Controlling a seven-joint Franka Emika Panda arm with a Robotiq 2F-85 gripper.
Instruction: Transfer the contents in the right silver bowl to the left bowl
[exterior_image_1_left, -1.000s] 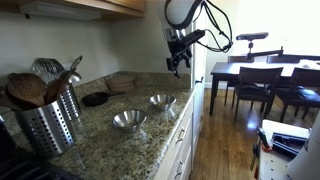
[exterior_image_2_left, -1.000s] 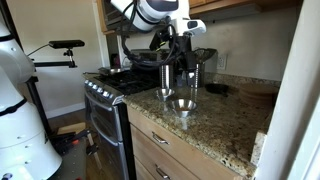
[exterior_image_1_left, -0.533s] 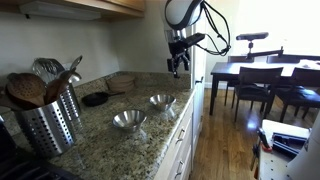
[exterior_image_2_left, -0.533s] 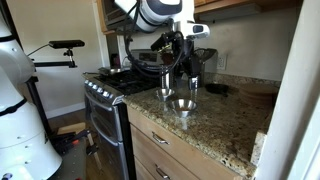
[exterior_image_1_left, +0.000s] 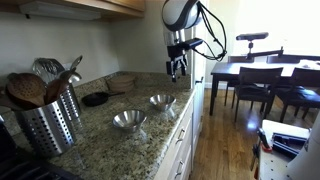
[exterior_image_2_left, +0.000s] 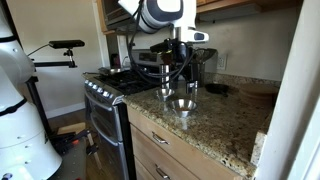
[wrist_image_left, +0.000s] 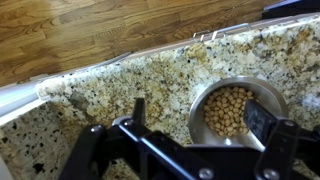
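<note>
Two silver bowls stand on the granite counter (exterior_image_1_left: 110, 150): one nearer the utensil holder (exterior_image_1_left: 128, 119) and one nearer the counter's end (exterior_image_1_left: 161, 101). In the other exterior view I see both bowls (exterior_image_2_left: 181, 104) below the gripper. The wrist view shows a silver bowl (wrist_image_left: 212, 92) filled with small tan round pieces (wrist_image_left: 230, 110), near the counter's front edge. My gripper (exterior_image_1_left: 177, 68) (exterior_image_2_left: 185, 72) hangs in the air well above the bowls. Its fingers are open and empty (wrist_image_left: 200, 115), with the filled bowl showing between them, close to one finger.
A metal holder with wooden spoons and a whisk (exterior_image_1_left: 45, 120) stands on the counter, with a small black dish (exterior_image_1_left: 96, 99) behind the bowls. A stove (exterior_image_2_left: 110, 95) adjoins the counter. A dining table and chairs (exterior_image_1_left: 262, 78) stand beyond the counter's end.
The gripper has shifted slightly sideways and a little lower above the bowls. The bowls have not moved.
</note>
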